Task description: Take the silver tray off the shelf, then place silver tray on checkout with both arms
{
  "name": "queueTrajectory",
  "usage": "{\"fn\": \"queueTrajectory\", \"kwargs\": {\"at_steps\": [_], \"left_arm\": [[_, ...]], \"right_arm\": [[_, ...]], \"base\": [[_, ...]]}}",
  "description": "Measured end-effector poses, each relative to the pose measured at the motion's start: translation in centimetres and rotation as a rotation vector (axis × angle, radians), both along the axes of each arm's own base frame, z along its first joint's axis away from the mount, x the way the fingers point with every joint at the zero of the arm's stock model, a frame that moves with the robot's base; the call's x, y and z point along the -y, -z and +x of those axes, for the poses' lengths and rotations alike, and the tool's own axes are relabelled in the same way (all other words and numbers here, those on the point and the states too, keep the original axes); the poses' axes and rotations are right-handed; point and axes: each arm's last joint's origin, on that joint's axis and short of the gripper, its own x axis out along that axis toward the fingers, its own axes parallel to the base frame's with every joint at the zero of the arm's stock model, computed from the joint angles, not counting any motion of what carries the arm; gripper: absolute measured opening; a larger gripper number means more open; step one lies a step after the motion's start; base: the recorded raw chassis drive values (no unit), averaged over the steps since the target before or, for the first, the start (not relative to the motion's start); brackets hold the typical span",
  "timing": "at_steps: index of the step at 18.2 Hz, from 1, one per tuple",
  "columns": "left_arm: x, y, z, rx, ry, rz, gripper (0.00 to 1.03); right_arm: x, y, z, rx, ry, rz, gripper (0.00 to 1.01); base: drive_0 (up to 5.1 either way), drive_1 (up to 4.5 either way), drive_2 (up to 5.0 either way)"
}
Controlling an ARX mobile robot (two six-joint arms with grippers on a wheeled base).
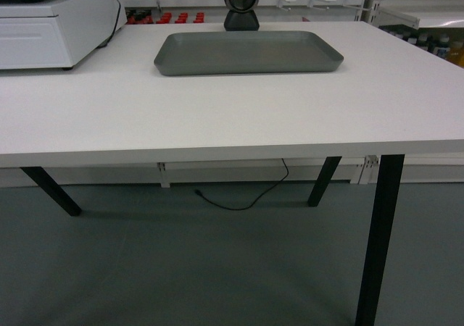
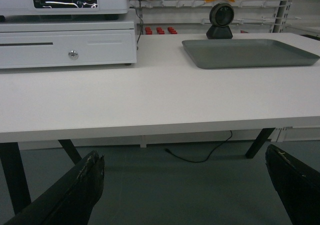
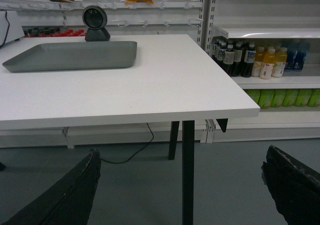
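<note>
The silver tray [image 1: 248, 52] lies flat on the white checkout [image 1: 217, 116], just in front of the black barcode scanner [image 1: 241, 3]. The same silver tray [image 2: 249, 52] shows at the right of the left wrist view, and the silver tray [image 3: 72, 55] at the left of the right wrist view. My left gripper [image 2: 184, 182] hangs open below the checkout's front edge, over the floor, holding nothing. My right gripper [image 3: 180, 182] is likewise open and empty, low beside the checkout's right front leg [image 3: 188, 170]. Neither gripper appears in the head view.
A white cash register [image 2: 67, 27] stands on the checkout's left. A shelf with drink bottles [image 3: 260, 60] is at the right. Black table legs [image 1: 377, 239] and a loose cable [image 1: 243, 195] are under the checkout, on the grey floor.
</note>
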Motion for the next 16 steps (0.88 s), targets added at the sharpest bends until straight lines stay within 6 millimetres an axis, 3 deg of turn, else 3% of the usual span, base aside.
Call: {"fn": "queueTrajectory", "kwargs": {"at_steps": [16], "left_arm": [[0.0,0.0,0.0,0.0,0.0,0.0,0.98]], "right_arm": [[0.0,-0.02,0.0,0.002,0.001,0.0,0.98]], "base": [[0.0,0.0,0.0]]}}
